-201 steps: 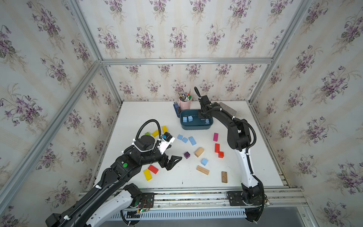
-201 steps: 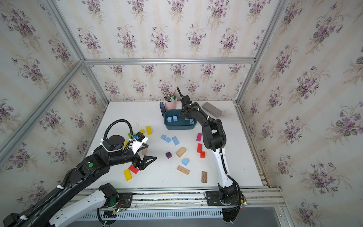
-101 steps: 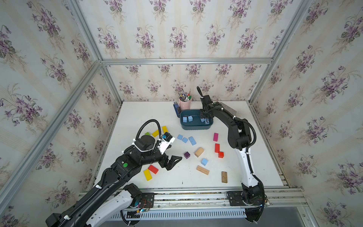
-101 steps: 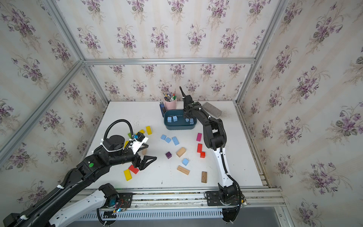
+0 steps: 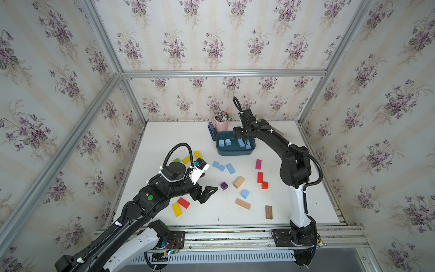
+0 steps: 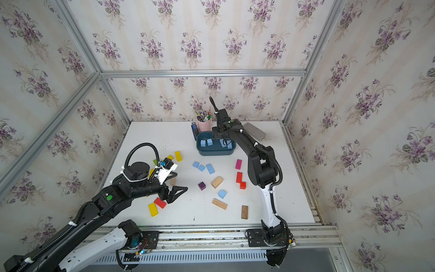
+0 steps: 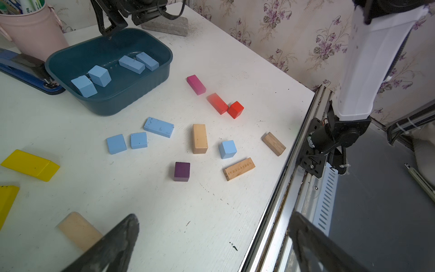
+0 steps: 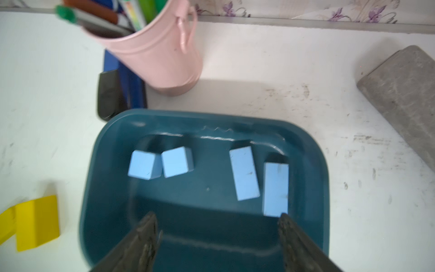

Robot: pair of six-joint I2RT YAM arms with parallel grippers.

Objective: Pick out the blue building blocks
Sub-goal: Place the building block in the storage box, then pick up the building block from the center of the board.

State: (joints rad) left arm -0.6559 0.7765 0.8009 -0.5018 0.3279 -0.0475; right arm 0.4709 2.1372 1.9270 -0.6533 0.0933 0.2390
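Blue building blocks [image 8: 244,173] inside teal tub [image 8: 106,188]

Tub [image 8: 106,188]: dark teal. Inside, blue blocks [image 8: 244,173] — pale sky shade. Cup [image 8: 160,58], upper left of frame: pink. Loose: yellow block [image 7: 30,164], red block [image 7: 235,109], magenta block [image 7: 196,84], purple cube [image 7: 182,171], tan block [image 7: 200,139]. Walls [image 5: 211,35] — cream stripes, purple flowers.

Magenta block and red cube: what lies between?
A red bar, touching the red cube and clear of the magenta block, seen in the left wrist view.
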